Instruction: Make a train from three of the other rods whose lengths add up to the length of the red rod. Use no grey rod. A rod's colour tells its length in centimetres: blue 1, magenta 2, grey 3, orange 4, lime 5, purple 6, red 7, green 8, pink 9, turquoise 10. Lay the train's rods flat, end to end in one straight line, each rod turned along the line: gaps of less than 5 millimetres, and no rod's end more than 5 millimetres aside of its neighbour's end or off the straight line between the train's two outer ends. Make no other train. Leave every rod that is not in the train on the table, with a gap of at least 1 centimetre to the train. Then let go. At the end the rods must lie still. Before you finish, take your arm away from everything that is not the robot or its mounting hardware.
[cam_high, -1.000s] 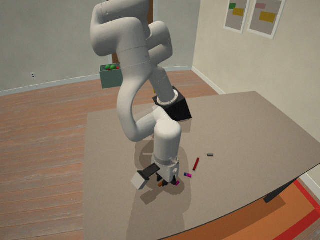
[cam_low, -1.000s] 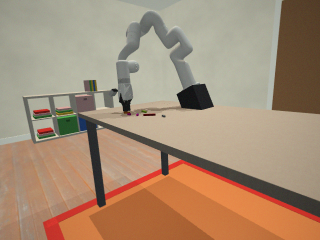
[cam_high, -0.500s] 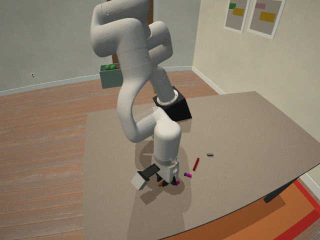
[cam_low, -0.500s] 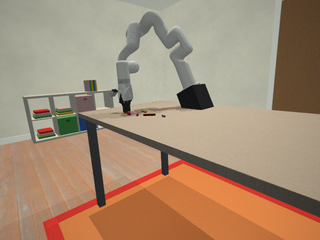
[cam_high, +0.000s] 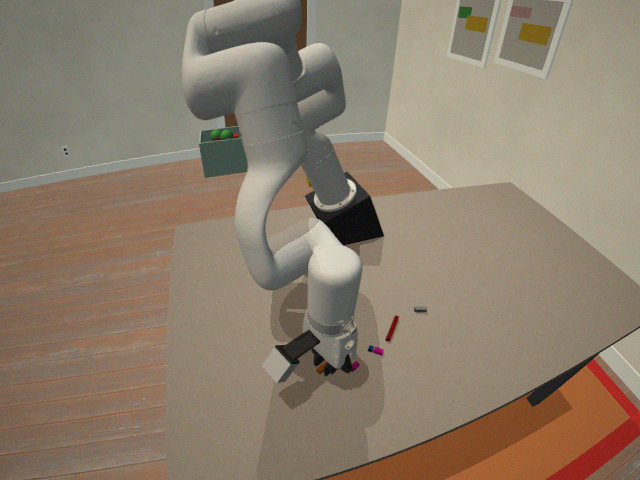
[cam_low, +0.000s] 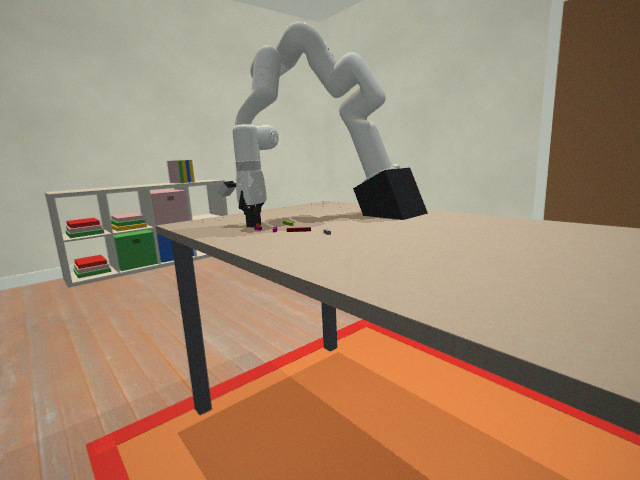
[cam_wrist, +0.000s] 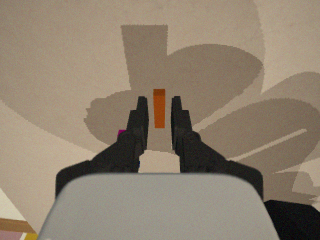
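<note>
My gripper (cam_high: 333, 368) stands low over the table with its fingers pointing down. In the wrist view the gripper (cam_wrist: 160, 119) is narrowly open around the orange rod (cam_wrist: 159, 107), with a gap on each side. The orange rod (cam_high: 322, 367) lies flat on the table. A magenta rod (cam_high: 354, 365) lies just right of the fingers. A blue rod (cam_high: 370, 348) lies end to end with a second magenta rod (cam_high: 379, 351) further right. The red rod (cam_high: 392, 328) lies beyond them. A lime rod (cam_low: 288, 222) shows in the exterior view.
A grey rod (cam_high: 420, 309) lies to the right of the red rod. The arm's black base (cam_high: 345, 209) stands at the back of the table. The table's front edge is near the rods.
</note>
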